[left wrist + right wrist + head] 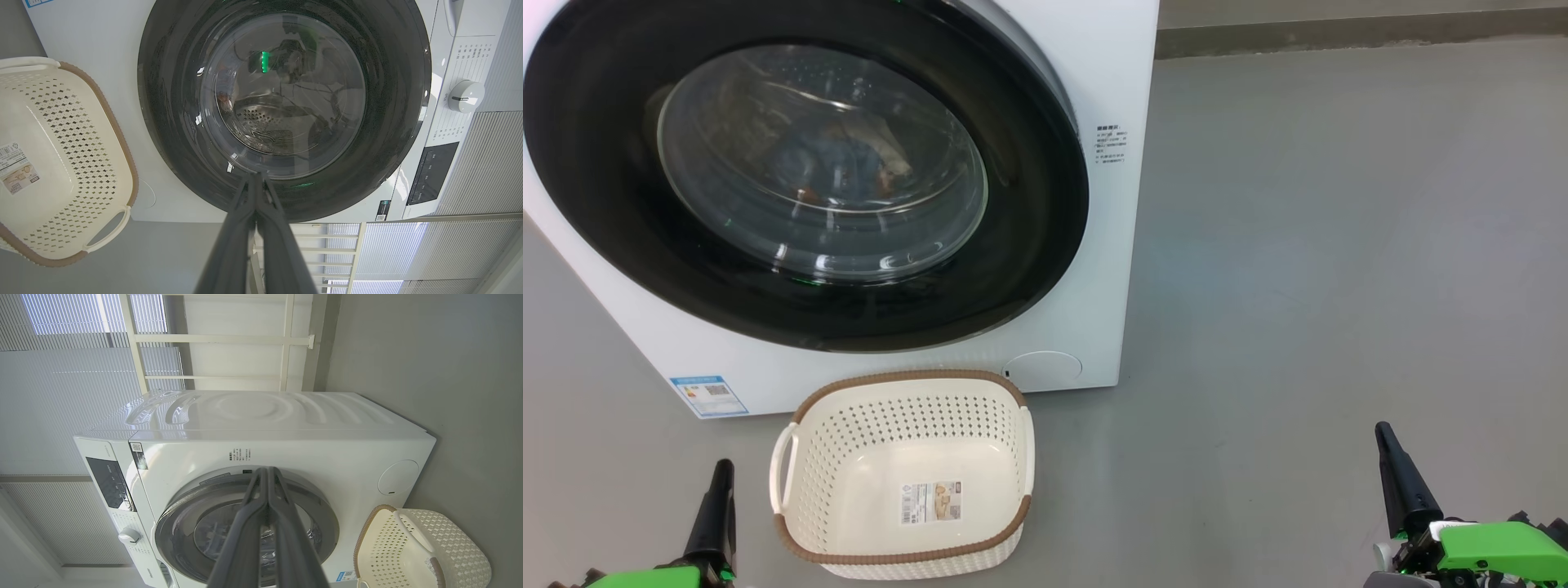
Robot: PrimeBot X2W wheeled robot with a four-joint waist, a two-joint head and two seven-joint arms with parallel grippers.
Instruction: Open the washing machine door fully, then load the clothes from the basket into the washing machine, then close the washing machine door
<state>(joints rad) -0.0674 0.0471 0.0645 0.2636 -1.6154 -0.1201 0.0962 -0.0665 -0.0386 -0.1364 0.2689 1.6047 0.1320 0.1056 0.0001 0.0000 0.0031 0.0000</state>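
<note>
Head view: I see the door [1029, 212] shut on the washer [1119, 73]. The clothes [849, 159] lie behind its glass, and the basket [907, 377] sits on the floor [1298, 245] just in front. Left gripper [722, 465] and right gripper [1382, 429] sit low, jaws together.
Left wrist view: jaws pressed together, tips over the door's rim, basket at that view's left.
Right wrist view: jaws together before the door, basket at lower right.

Soft, even daylight comes through the white slatted blinds [61, 396]. Pale glare and a green glint streak the bulging glass of the round glossy black door [1029, 204]. Shadows are faint. Wrist views bow at the edges.
</note>
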